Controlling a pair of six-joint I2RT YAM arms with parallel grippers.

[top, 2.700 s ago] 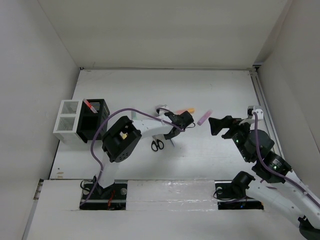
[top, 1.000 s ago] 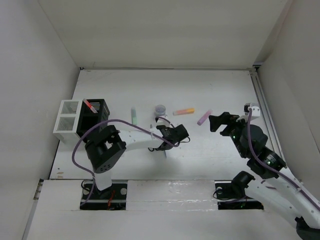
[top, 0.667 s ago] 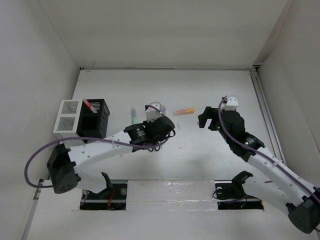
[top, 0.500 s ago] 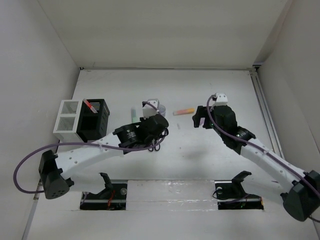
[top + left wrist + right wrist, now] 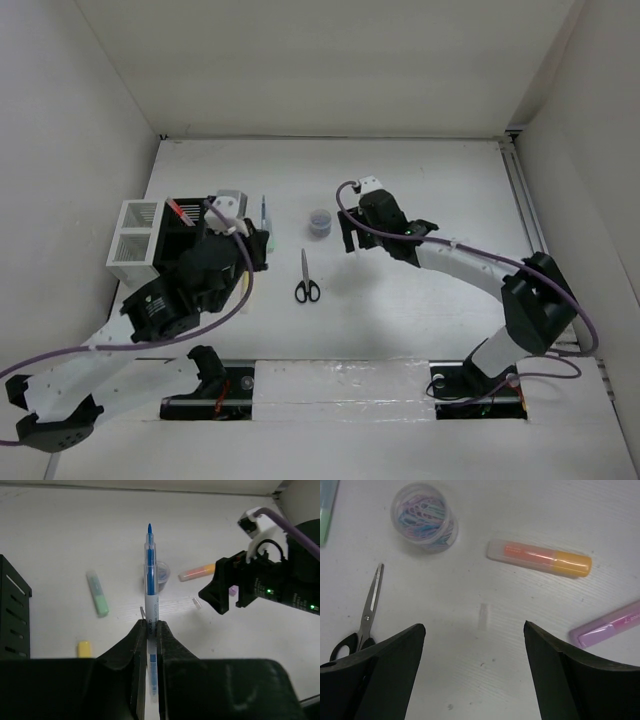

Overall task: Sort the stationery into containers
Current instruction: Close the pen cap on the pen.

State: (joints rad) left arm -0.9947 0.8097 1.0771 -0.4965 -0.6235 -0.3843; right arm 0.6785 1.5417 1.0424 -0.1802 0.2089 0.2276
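My left gripper (image 5: 149,630) is shut on a thin blue pen (image 5: 149,587) that points forward, held above the table. In the top view the left gripper (image 5: 254,243) is just right of the black container (image 5: 188,240), which holds a red pen (image 5: 182,211). The white two-compartment container (image 5: 134,245) stands beside it. My right gripper (image 5: 474,626) is open and empty above bare table, near the orange highlighter (image 5: 540,559), the purple highlighter (image 5: 610,626), the round tub of clips (image 5: 424,517) and the black-handled scissors (image 5: 362,622).
A green highlighter (image 5: 97,593) and a yellow highlighter (image 5: 84,648) lie left of the held pen. The scissors (image 5: 307,278) and the round tub (image 5: 319,220) lie mid-table. The right arm (image 5: 440,255) hides the orange and purple highlighters in the top view. White walls enclose the table.
My left arm has swung left to the black container, carrying the blue pen. My right arm has reached left to the middle of the table. The scissors are now uncovered.
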